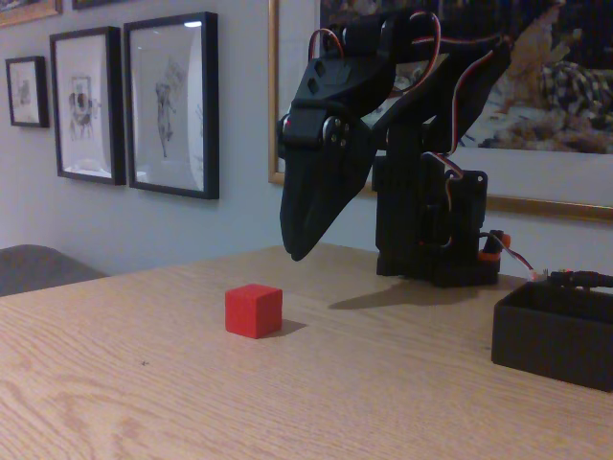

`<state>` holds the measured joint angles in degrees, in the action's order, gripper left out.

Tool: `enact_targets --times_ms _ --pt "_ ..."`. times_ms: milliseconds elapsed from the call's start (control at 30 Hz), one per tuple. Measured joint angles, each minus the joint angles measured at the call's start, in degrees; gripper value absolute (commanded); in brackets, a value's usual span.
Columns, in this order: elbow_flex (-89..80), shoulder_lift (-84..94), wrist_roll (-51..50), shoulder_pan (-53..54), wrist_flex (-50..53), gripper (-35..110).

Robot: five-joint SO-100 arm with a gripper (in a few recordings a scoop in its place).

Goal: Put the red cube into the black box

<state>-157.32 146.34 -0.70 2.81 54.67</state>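
Observation:
The red cube (254,310) rests on the wooden table (192,402), left of centre in the fixed view. My black gripper (297,251) hangs pointing down, a little above and behind the cube and slightly to its right, not touching it. Its fingers look pressed together with nothing between them. The black box (556,335) stands at the right edge of the view, partly cut off, its inside hidden from this low angle.
The black robot base (436,230) with red and white wires stands at the back of the table behind the gripper. Framed pictures hang on the wall behind. A dark chair back (38,264) shows at the left edge.

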Motion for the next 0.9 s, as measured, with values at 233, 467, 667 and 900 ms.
enact_targets --times_ms 233,467,667,900 --pt "-0.7 -1.1 -0.7 -0.4 -0.9 7" --pt "-0.5 -2.1 -1.8 -1.1 -0.9 7" --pt "0.1 -3.1 -1.8 -1.7 -1.7 12" --pt "5.3 -10.2 -2.7 -2.4 -2.7 20"
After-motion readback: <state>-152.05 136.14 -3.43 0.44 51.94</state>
